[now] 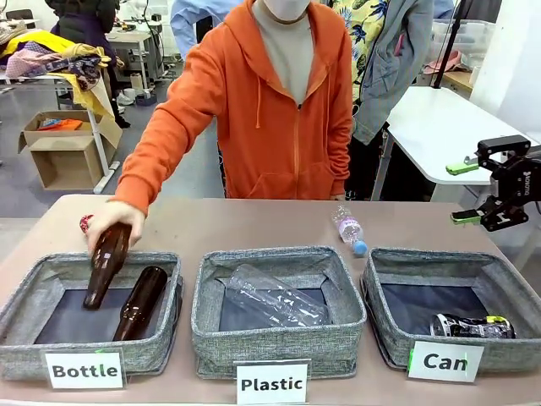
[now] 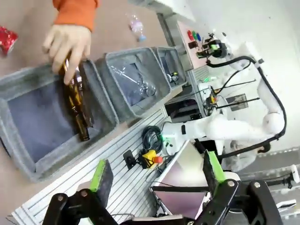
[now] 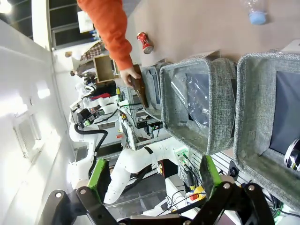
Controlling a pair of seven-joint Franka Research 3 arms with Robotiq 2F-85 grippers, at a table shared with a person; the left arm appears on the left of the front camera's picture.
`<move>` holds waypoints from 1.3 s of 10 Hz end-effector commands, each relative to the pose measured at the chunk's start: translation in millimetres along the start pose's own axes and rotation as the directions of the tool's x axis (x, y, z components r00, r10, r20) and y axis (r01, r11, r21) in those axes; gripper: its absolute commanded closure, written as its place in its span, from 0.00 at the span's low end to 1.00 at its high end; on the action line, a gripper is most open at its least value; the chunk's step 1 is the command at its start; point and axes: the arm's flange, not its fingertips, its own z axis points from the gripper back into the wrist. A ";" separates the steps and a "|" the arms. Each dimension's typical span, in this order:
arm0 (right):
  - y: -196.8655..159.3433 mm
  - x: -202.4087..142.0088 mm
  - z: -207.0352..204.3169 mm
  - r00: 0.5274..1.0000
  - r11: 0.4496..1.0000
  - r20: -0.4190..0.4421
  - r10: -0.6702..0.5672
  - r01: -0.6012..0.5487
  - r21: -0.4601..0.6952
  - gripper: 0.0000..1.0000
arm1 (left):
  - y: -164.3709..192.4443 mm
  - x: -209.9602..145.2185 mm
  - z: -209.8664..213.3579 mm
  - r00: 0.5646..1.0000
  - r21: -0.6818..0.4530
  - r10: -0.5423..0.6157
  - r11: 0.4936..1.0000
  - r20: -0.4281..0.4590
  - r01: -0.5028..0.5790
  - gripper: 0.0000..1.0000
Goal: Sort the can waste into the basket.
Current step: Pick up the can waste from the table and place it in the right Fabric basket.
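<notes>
The black can (image 1: 472,326) with green-yellow print lies on its side in the grey basket labelled "Can" (image 1: 448,258) at the right; its end also shows at the picture edge (image 3: 293,157). The crushed red can (image 1: 85,223) lies on the table at the far left, partly behind the person's hand; both wrist views catch it too (image 2: 7,40) (image 3: 145,42). My right gripper (image 1: 463,192) hangs open and empty above the table's right edge, behind the Can basket (image 3: 255,117). My left gripper (image 2: 157,173) is open, holding nothing, off the table's near side.
The person's hand (image 1: 106,222) holds a brown bottle (image 1: 106,264) in the "Bottle" bin (image 1: 25,292), beside another brown bottle (image 1: 142,302). A clear bottle (image 1: 275,296) lies in the "Plastic" bin (image 1: 279,254). A small plastic bottle (image 1: 348,228) lies on the table behind.
</notes>
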 end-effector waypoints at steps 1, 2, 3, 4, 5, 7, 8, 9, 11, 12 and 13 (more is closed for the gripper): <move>3.3 1.1 4.2 1.000 1.000 -0.012 -0.005 0.004 -0.012 0.00 | 7.4 -4.6 41.8 0.996 0.016 0.059 0.998 0.064 -0.061 0.00; 3.3 1.1 4.2 1.000 1.000 -0.012 -0.005 0.004 -0.012 0.00 | 10.2 -26.2 74.9 0.996 -0.064 0.043 0.997 0.079 -0.038 0.00; 3.3 1.1 4.2 1.000 1.000 -0.012 -0.005 0.004 -0.012 0.00 | 10.9 -58.4 114.7 0.984 -0.120 0.042 0.993 0.173 -0.022 0.00; 3.3 1.1 4.2 1.000 1.000 -0.012 -0.005 0.004 -0.012 0.00 | 15.5 -89.1 138.4 0.956 -0.139 0.068 0.990 0.284 -0.029 0.00; 3.3 1.1 4.2 1.000 1.000 -0.012 -0.005 0.004 -0.012 0.00 | 22.8 -114.2 150.3 0.935 -0.170 0.072 0.985 0.346 -0.013 0.00; 3.3 1.1 4.2 1.000 1.000 -0.012 -0.005 0.004 -0.012 0.00 | 36.2 -136.3 154.0 0.918 -0.209 0.081 0.978 0.388 0.002 0.00; 3.3 1.1 4.2 1.000 1.000 -0.012 -0.005 0.004 -0.012 0.00 | 39.2 -135.7 149.6 0.920 -0.211 0.074 0.977 0.384 0.009 0.00; 3.3 1.1 4.2 1.000 1.000 -0.012 -0.005 0.004 -0.012 0.00 | 36.7 -124.8 142.7 0.926 -0.186 0.075 0.982 0.369 -0.006 0.00; 3.3 1.1 4.2 1.000 1.000 -0.012 -0.005 0.004 -0.012 0.00 | 25.2 -93.0 114.4 0.948 -0.105 0.064 0.994 0.312 -0.032 0.00; 3.3 1.1 4.2 1.000 1.000 -0.012 -0.005 0.004 -0.012 0.00 | 24.6 -59.9 93.6 0.964 -0.028 0.071 0.997 0.256 -0.066 0.00; 3.3 1.1 4.2 1.000 1.000 -0.012 -0.005 0.004 -0.012 0.00 | 26.4 -24.6 76.4 0.976 0.026 0.088 0.995 0.198 -0.095 0.00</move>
